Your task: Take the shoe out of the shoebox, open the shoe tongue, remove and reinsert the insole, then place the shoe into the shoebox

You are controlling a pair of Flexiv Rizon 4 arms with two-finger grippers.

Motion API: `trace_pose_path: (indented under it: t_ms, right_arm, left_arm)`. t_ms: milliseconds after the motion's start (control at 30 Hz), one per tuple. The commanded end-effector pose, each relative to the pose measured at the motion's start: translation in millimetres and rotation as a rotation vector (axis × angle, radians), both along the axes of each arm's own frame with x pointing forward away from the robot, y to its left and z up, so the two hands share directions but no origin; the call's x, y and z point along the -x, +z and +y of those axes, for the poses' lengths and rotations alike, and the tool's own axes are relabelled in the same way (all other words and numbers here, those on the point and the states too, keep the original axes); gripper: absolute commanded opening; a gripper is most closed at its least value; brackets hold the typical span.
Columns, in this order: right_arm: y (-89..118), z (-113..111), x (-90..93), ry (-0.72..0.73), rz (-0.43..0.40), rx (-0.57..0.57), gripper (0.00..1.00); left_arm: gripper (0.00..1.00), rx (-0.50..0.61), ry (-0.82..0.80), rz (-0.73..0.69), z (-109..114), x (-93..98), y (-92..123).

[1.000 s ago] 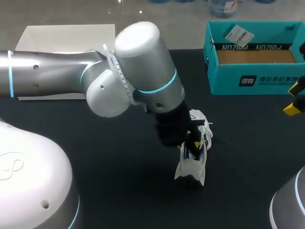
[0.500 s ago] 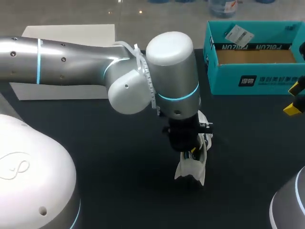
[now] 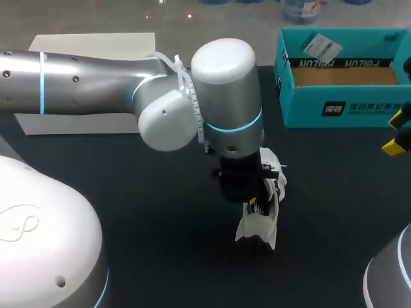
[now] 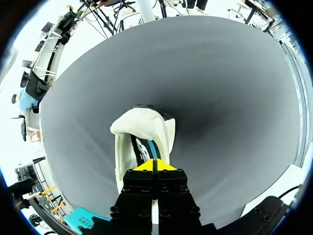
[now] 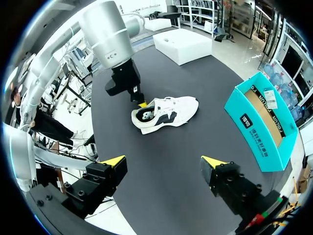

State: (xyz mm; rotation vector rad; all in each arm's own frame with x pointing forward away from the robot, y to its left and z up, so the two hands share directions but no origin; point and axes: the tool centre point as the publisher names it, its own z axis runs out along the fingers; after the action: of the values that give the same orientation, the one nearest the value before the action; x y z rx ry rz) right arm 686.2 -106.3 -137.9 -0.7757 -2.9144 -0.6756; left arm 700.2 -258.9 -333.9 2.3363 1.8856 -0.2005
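A white shoe (image 3: 260, 226) stands on its sole on the black table, heel end under my left arm; in the right wrist view the shoe (image 5: 168, 111) shows its dark insole. My left gripper (image 4: 153, 165) is shut, its yellow tips pressed together at the shoe's (image 4: 142, 139) heel opening, right on the rear of the dark insole. Whether it pinches the insole's edge I cannot tell. My right gripper (image 5: 163, 161) hangs open and empty, high above the table's right side, apart from the shoe. The teal shoebox (image 3: 343, 96) stands open at the back right.
A white box (image 3: 90, 48) sits at the back left, partly behind my left arm. The shoebox (image 5: 266, 122) holds only a small paper tag (image 3: 321, 45). Both yellow tips of my right gripper (image 3: 395, 146) show at the right edge, in front of the shoebox.
My left arm swung right, bringing its wrist upright over the shoe, and its gripper went from half open to shut at the heel opening. The shoe and right arm stayed put.
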Motion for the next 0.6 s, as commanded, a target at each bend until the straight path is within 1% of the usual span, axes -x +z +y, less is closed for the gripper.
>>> trace_pose_path:
  t_ms: [33,300,467,600]
  right_arm:
    - [-0.7,0.2,-1.1,0.000,0.002,0.002,1.00]
    - [-0.7,0.2,-1.1,0.000,0.002,0.002,1.00]
    - [-0.7,0.2,-1.1,0.000,0.002,0.002,1.00]
    - [-0.7,0.2,-1.1,0.000,0.002,0.002,1.00]
  left_arm:
    - [0.00,-0.011,0.000,-0.001,3.3,1.2,-5.9]
    - [0.00,-0.030,-0.002,-0.004,-2.3,6.1,-16.1]
    - [0.00,-0.032,-0.023,-0.008,-6.8,15.2,-15.2]
    - [0.00,-0.036,-0.022,-0.013,-8.9,16.3,-18.1]
